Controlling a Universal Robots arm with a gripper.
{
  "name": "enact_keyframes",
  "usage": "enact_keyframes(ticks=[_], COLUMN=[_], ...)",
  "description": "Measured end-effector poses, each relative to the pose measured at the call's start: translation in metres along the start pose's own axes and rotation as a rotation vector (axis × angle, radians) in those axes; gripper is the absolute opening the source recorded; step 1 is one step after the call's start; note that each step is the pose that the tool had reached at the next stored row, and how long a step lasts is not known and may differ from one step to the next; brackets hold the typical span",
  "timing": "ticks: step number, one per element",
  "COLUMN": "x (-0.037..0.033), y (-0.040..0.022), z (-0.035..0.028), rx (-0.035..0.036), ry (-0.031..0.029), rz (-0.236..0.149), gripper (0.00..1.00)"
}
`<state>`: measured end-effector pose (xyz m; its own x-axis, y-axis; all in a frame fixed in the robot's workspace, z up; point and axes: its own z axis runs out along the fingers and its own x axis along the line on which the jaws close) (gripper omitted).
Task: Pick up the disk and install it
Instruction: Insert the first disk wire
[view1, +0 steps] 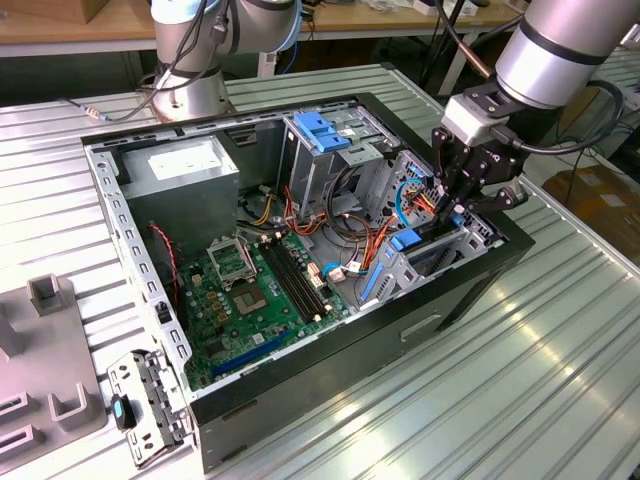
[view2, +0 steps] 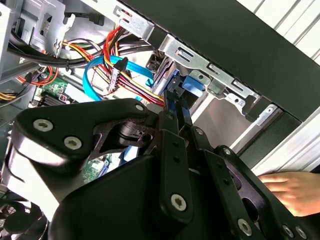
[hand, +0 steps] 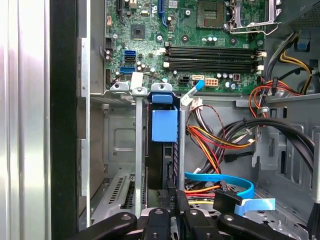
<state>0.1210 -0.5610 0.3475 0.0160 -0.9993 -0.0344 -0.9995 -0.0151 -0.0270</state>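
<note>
Gripper (view1: 462, 205) down inside open computer case (view1: 470, 290), fingers closed on edge of the disk (hand: 164, 160). Disk upright in drive bay beside motherboard (hand: 200, 35), blue rail tab on top. Hand (view2: 292, 191) resting near case.

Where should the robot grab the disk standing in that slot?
By its thin outer edge, from the open side of the case. The disk stands on edge between metal bay walls, so only that edge is free; the hand pinches it there.
</note>
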Motion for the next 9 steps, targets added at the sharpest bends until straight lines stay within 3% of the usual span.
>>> enact_keyframes(ticks=[9], x=[0.0001], y=[0.0001], z=[0.0032], rx=[0.0], ry=[-0.001], rz=[0.0], gripper=[0.17])
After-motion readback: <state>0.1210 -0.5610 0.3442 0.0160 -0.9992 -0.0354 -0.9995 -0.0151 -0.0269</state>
